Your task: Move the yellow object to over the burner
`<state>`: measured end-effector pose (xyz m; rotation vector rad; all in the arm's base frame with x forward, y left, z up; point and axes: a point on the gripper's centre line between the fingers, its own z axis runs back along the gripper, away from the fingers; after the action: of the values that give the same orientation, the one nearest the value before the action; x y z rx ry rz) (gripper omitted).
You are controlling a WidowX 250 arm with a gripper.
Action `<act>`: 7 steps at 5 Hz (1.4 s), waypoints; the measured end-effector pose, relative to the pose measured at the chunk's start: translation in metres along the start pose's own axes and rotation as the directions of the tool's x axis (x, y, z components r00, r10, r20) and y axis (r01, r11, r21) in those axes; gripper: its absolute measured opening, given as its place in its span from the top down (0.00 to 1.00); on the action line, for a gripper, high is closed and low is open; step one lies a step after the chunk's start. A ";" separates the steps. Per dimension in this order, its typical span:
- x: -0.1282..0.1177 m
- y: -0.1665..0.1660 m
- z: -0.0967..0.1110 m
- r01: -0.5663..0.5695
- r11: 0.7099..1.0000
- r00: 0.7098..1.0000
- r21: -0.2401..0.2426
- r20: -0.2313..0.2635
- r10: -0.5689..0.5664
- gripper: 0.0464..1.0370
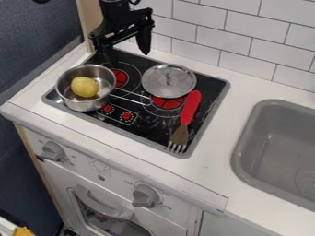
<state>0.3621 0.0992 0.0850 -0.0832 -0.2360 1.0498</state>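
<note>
A rounded yellow object (85, 86) lies in the pot (104, 79).

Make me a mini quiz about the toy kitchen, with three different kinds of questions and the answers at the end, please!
1. True or false: the yellow object is inside the metal pot.
2. Pick one: what colour is the handle of the fork on the stove?
A) blue
B) red
C) green
3. Say which one: is the pot or the lid nearer the sink?

Key: 1 true; 2 B; 3 the lid.
</note>
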 end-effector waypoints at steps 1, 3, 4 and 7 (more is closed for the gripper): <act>0.011 0.030 0.009 -0.133 0.986 0.991 0.103 0.041 0.129 0.04; 0.022 0.061 -0.006 -0.255 0.946 0.967 0.200 0.045 0.251 0.04; 0.023 0.069 -0.017 -0.259 0.934 0.965 0.247 0.042 0.257 0.04; 0.026 0.083 -0.043 -0.258 0.913 0.965 0.317 0.040 0.259 0.04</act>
<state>0.3141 0.1648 0.0320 0.1833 -0.0490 1.3404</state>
